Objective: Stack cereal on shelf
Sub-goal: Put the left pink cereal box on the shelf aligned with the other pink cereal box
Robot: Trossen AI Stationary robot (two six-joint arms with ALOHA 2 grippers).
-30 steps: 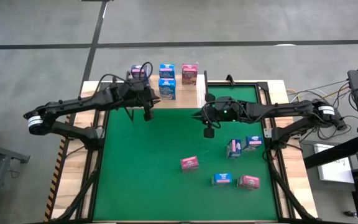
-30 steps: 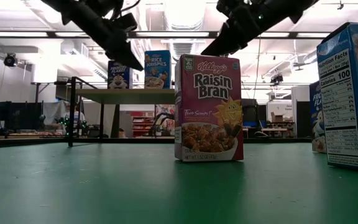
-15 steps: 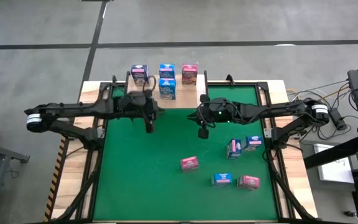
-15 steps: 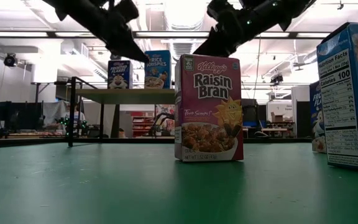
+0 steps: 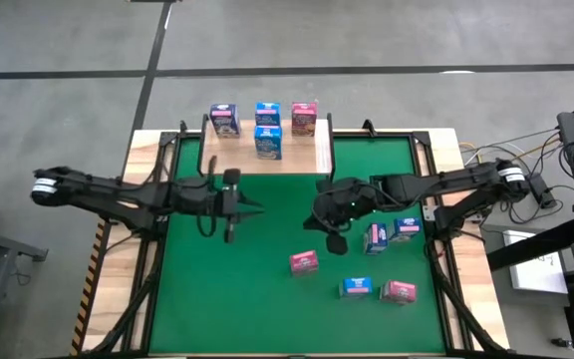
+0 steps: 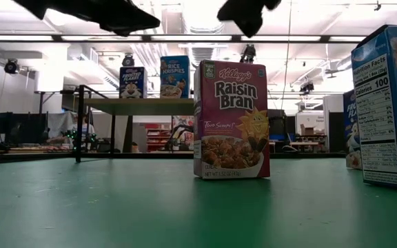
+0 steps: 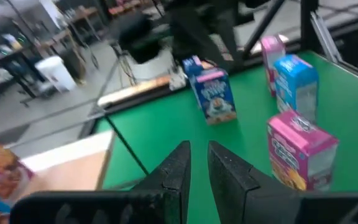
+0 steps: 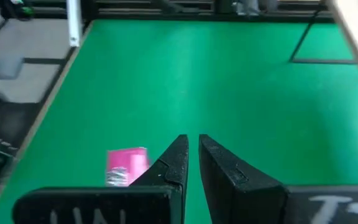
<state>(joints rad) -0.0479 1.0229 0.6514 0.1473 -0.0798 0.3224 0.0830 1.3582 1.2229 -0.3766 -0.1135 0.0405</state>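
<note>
While four cereal boxes already stand on the shelf (image 5: 297,160) at the worktop's 12 o'clock edge, a Frosted Flakes box (image 5: 224,120), a Rice Krispies box (image 5: 267,113), a second blue box (image 5: 268,145) in front of it and a Raisin Bran box (image 5: 304,119) on the shelf, five more wait on the green mat (image 5: 247,299) toward 4 o'clock. A pink Raisin Bran box (image 5: 304,261) stands alone near the middle; two white-and-blue boxes (image 5: 389,233) lean together at 3 o'clock, and a blue box (image 5: 356,287) and a pink box (image 5: 399,291) sit near 5 o'clock.

Above the mat, the right gripper (image 5: 333,239) hangs high, well short of the lone pink box on its shelf side, its fingers nearly touching and empty; the left gripper (image 5: 230,207) hovers over bare mat toward 9 o'clock, likewise pinched narrow and carrying nothing.

Risk lies mainly in the approach. With jaws this narrow, a descent onto the pink box would likely strike its top and tip it rather than straddle it, so they would need to spread first. Light cardboard may also crush or skid under an off-centre pinch. At 3 o'clock, the paired boxes touch, and reaching for one could topple its neighbour. On the shelf, a careless placement could knock the standing boxes off the far edge.
</note>
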